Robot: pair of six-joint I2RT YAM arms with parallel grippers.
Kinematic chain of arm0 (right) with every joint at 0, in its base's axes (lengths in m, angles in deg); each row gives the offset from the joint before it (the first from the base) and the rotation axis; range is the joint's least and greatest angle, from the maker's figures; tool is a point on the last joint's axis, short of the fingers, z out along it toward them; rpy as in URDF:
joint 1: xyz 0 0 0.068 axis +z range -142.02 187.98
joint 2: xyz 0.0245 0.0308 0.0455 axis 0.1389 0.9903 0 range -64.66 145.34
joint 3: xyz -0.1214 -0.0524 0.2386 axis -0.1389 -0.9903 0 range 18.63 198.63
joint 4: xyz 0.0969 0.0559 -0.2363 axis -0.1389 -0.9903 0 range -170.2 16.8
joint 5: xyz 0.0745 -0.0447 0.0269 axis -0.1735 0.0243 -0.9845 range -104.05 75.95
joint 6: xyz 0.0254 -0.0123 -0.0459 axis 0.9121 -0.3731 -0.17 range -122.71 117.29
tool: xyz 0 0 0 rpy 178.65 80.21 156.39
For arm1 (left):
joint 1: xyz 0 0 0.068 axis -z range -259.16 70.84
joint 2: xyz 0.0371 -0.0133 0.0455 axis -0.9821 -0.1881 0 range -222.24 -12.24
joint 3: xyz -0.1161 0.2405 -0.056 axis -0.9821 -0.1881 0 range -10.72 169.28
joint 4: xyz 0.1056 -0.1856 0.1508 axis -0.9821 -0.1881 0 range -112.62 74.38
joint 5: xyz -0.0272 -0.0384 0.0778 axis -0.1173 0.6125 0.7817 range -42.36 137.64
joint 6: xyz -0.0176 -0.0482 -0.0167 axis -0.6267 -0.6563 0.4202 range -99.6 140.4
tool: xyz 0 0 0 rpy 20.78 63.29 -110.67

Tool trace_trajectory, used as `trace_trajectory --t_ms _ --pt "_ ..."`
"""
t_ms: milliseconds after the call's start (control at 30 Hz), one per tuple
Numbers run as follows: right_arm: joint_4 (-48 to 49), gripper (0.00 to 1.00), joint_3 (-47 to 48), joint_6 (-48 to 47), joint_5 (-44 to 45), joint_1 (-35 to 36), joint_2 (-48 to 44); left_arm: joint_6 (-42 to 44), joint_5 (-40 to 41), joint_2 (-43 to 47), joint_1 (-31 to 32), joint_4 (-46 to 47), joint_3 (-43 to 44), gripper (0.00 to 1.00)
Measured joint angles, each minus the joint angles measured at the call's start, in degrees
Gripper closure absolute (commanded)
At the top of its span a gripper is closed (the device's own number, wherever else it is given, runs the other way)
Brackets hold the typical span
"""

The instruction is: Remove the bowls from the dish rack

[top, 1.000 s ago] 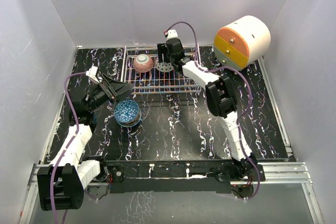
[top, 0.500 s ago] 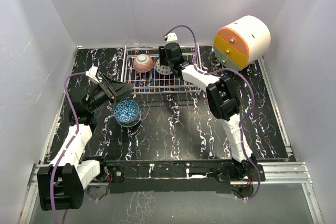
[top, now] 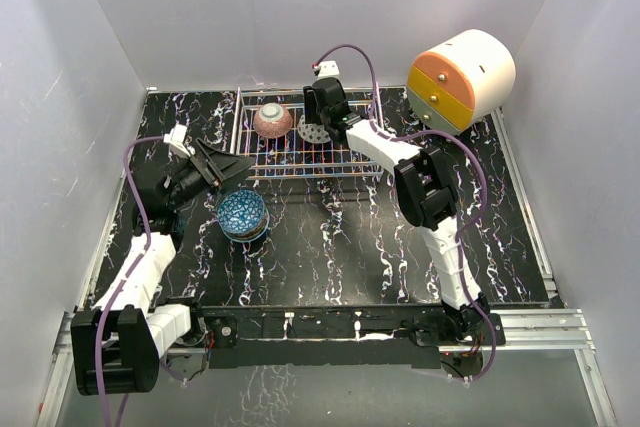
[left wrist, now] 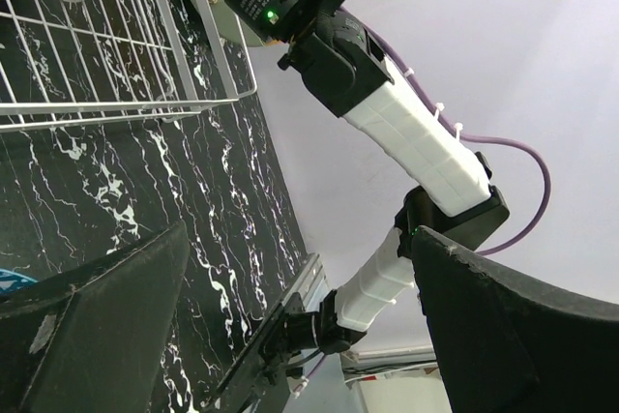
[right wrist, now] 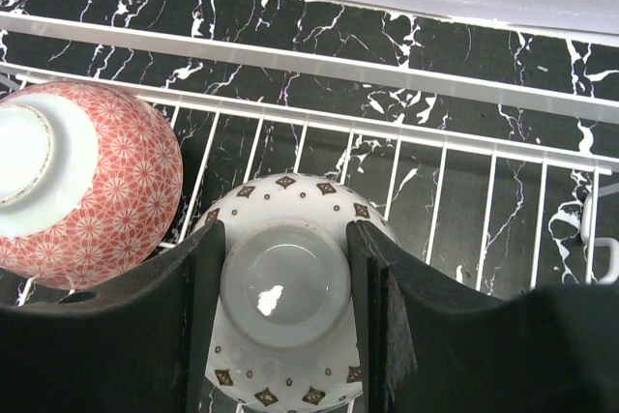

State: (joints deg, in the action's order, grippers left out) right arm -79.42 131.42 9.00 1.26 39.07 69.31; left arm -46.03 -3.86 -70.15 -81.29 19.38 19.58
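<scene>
Two bowls lay upturned in the rack point(right wrist: 464, 152): a pink bowl point(right wrist: 106, 191) and a white bowl point(right wrist: 284, 297). A stack of bowls, a blue one on top, stood on the bench point(top: 330, 247). The right claw point(right wrist: 285, 229), half closed, pinched the white bowl's foot; the left claw point(left wrist: 300, 239) gaped wide, empty.

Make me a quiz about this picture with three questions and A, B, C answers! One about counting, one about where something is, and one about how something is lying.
1. How many bowls sit in the dish rack?
A) two
B) four
C) six

2. Where is the stack of bowls?
A) in the rack
B) on the table, in front of the rack
C) on a shelf

3. How does the white bowl lie?
A) right way up, full of water
B) upside down
C) broken in pieces

Answers:
1 A: only the pink bowl and the white one are in there.
2 B: it stands on the black marbled top, outside the wire.
3 B: its foot ring faces up.
</scene>
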Motion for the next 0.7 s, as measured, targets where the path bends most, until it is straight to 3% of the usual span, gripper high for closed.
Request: trace_trajectory --t_ms 300,567,700 --pt "-4.74 0.69 0.02 1.49 -1.42 -0.68 -3.80 -0.15 1.60 -4.44 1.31 1.01 4.87 0.03" --pt "-4.15 0.69 -1.97 5.64 -5.55 -3.28 -10.40 0.83 6.14 -15.63 10.32 3.61 14.80 0.03" --pt "-3.48 0.69 -5.73 9.22 -9.99 -5.57 -13.88 -0.81 7.91 -23.04 11.96 10.21 17.18 0.03"
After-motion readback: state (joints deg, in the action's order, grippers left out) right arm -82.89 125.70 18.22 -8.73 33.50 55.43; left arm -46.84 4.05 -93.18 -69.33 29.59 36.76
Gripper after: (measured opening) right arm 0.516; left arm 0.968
